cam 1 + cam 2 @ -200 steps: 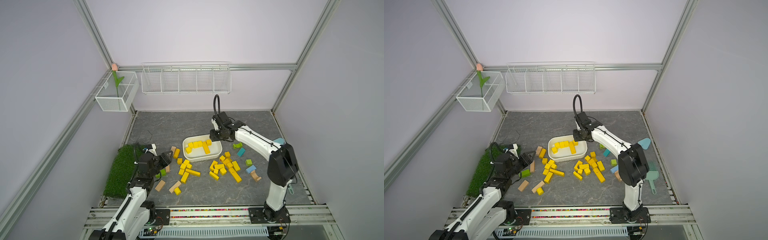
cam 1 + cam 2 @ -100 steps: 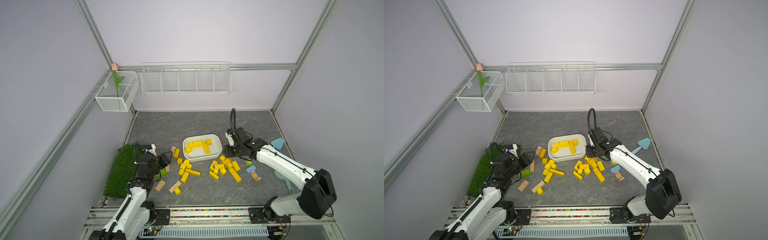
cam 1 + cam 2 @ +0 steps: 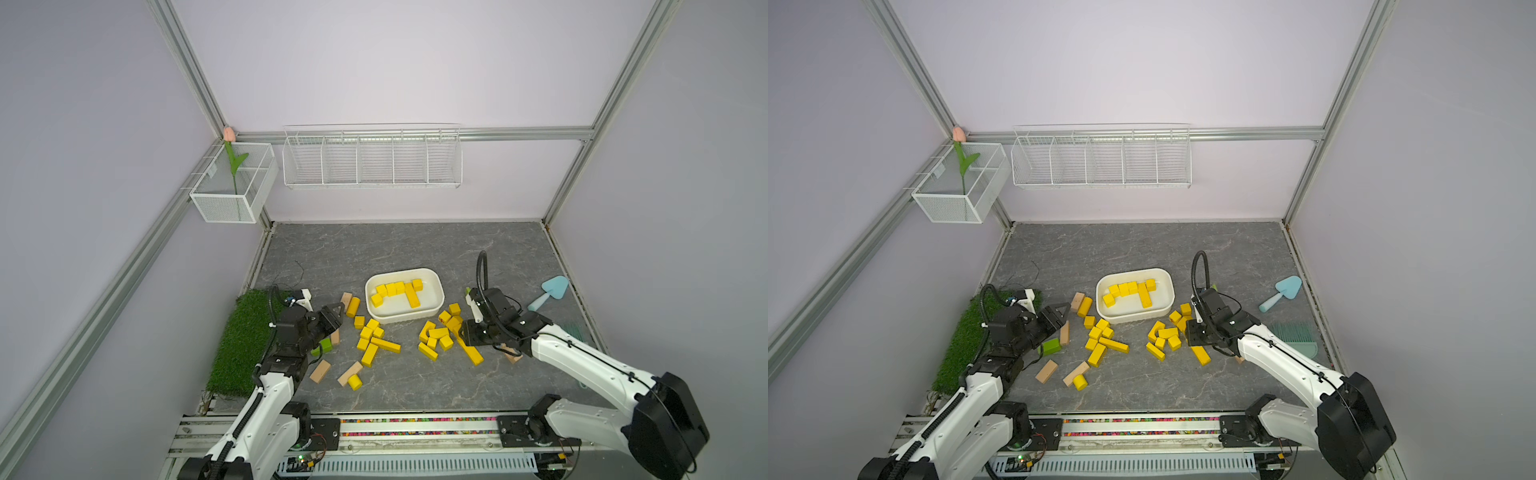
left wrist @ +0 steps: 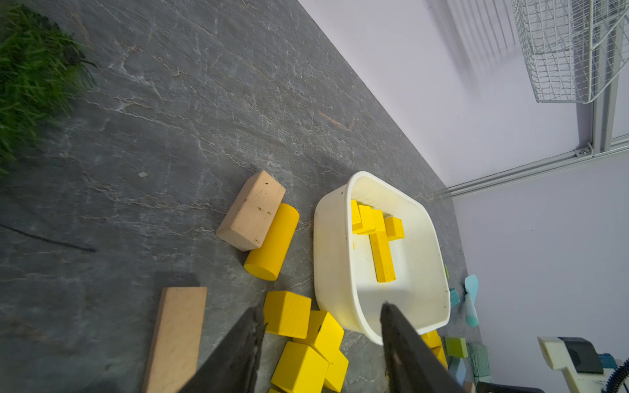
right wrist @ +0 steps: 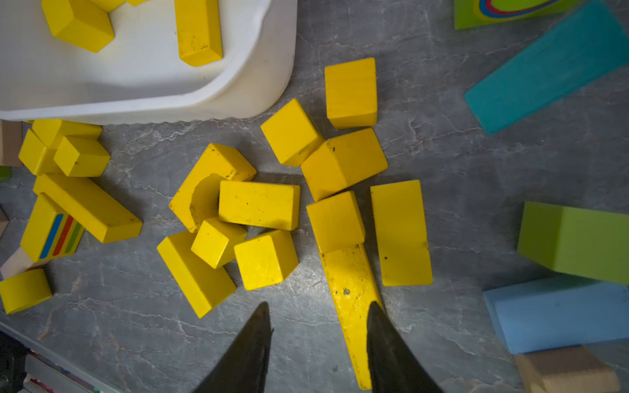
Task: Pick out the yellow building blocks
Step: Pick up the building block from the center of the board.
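Several yellow building blocks point(image 3: 398, 289) lie in the white tub point(image 3: 439, 292). More are scattered on the grey floor in two clusters, one left of centre point(image 3: 376, 340) and one right of centre point(image 3: 436, 334). My right gripper point(image 5: 319, 306) is open and empty, low over the floor at the near edge of the right cluster point(image 3: 1167, 334). One of its fingers overlaps a long yellow bar point(image 5: 347, 289). My left gripper point(image 4: 320, 309) is also open and empty. It hovers by a yellow cube point(image 4: 287, 313), near a yellow cylinder point(image 4: 272, 241) and the tub wall point(image 4: 335, 238).
Tan blocks point(image 3: 320, 371) and a green block point(image 3: 325, 345) lie by my left arm, beside a grass mat point(image 3: 243, 336). Green and blue blocks point(image 5: 558, 313) sit right of the cluster. A teal trowel point(image 3: 548, 291) and a brush point(image 3: 1293, 334) lie far right. Wire baskets point(image 3: 372, 160) hang on the back wall.
My right arm has swung from over the tub, out to the right and down to the right-hand cluster of yellow blocks. The left arm has not moved.
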You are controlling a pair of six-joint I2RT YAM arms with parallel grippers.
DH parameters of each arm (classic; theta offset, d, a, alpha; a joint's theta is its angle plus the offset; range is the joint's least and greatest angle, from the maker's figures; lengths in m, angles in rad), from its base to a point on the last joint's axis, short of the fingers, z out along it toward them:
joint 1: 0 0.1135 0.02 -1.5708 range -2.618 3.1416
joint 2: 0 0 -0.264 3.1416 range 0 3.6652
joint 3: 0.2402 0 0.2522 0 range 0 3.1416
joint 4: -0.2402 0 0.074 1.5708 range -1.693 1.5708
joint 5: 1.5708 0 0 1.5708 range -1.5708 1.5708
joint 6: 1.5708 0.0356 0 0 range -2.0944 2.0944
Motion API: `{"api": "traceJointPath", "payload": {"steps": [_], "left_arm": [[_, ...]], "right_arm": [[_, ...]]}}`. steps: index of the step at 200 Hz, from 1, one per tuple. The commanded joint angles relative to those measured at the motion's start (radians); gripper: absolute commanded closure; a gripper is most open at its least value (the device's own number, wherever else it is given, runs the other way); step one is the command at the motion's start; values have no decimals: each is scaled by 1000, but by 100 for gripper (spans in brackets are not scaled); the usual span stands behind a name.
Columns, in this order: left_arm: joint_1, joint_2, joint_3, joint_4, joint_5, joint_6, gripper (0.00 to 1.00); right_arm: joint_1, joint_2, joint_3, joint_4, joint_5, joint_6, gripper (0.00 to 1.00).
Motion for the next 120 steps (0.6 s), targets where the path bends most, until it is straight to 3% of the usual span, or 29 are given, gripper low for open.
{"api": "traceJointPath", "payload": {"steps": [1, 19, 44, 81, 120], "left_arm": [[6, 13, 17, -3, -4, -9, 43], [5, 19, 19, 0, 3, -6, 43], [-7, -24, 19, 23, 102, 30, 41], [-115, -138, 46, -88, -8, 88, 40], [-227, -99, 123, -193, -67, 152, 47]], "right_arm": [[7, -38, -26, 69, 1, 28, 51], [6, -37, -28, 75, -1, 27, 51], [6, -22, -31, 84, -11, 28, 51], [5, 23, -17, 95, -31, 19, 52], [3, 14, -23, 97, -30, 21, 53]]}}
